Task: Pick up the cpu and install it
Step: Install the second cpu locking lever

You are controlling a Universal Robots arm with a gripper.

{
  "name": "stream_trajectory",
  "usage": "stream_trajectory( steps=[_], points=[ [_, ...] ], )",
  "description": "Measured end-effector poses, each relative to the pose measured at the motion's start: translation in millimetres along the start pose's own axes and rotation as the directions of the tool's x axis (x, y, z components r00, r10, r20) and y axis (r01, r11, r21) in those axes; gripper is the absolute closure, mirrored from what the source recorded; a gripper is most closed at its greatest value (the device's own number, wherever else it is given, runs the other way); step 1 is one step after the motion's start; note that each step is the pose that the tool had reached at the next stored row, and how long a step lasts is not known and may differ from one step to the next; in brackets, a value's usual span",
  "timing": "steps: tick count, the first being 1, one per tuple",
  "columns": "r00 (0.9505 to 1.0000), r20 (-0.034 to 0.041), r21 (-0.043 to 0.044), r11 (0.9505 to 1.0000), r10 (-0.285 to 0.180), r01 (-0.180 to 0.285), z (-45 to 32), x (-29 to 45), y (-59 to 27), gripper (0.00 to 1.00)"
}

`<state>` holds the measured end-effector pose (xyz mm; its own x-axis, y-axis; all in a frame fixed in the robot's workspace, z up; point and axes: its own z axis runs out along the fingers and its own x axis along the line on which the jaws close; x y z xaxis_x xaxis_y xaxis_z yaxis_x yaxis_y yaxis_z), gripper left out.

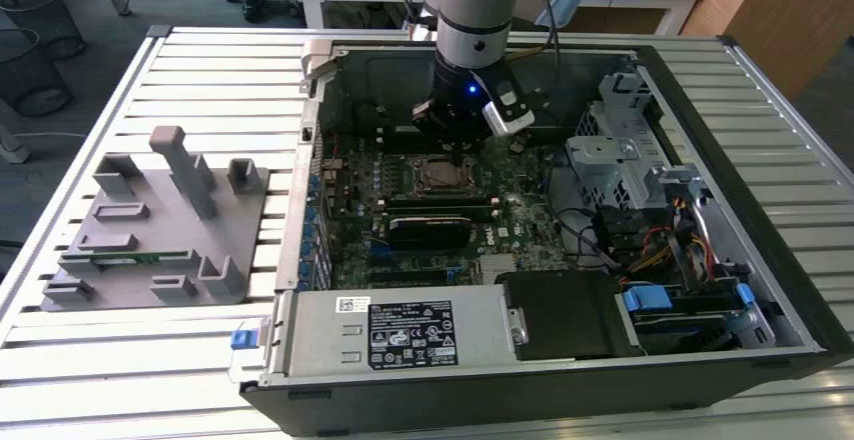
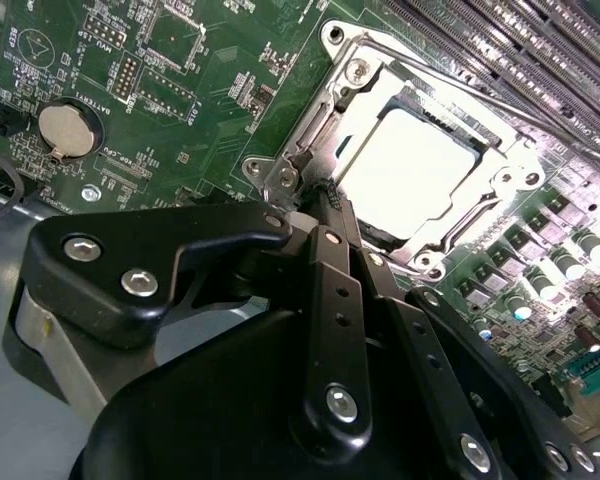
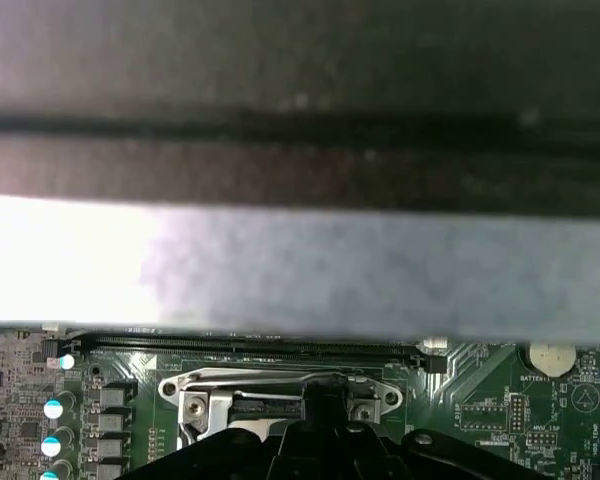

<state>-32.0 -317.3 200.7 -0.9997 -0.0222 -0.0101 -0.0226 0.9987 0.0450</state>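
Here, the black end effector [image 2: 325,205] of the grey robot arm hangs inside an open black computer case [image 1: 747,210], low over the green motherboard [image 1: 514,225]. In the second wrist view its dark linked fingers [image 2: 332,262] come together to a narrow tip with nothing held between them, and that tip sits at the edge of the silver metal socket frame [image 2: 335,75].

The cpu [image 2: 412,168], a small flat square chip with a shiny silver-grey top, lies seated in that socket, flat and face up. In the exterior view it sits [image 1: 441,173] just below the end effector, near the middle of the board. Being square, it has no clear long axis; its edges run parallel to the frame around it, and its metal face points straight up out of the case.

Judging by this, the chip is already in place and the work stands at the closing part of the installation. Whether the frame and its thin lever are fully latched cannot be told.

Outside the case, on the ribbed metal counter [image 1: 160,360], stands a grey plastic holder tray [image 1: 147,230] on the exterior view's left.
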Motion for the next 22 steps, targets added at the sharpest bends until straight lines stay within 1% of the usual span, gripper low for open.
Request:
stream_trajectory(
  steps=[9,13,15,19,22],
  points=[
    [1.0,0.0,-0.0001,1.0,0.0,0.0,-0.2,-0.1,-5.2,0.89],
    [1.0,-0.0002,0.0005,1.0,0.0,0.0,-0.9,-0.1,-5.8,0.89],
    [1.0,-0.0001,0.0004,1.0,0.0,0.0,-4.1,-0.2,-5.7,0.89],
    [1.0,0.0,0.0003,1.0,0.0,0.0,-16.4,-0.3,-5.1,0.89],
    [1.0,-0.0001,0.0003,1.0,0.0,0.0,-23.5,-0.4,-4.8,0.89]
  ],
)
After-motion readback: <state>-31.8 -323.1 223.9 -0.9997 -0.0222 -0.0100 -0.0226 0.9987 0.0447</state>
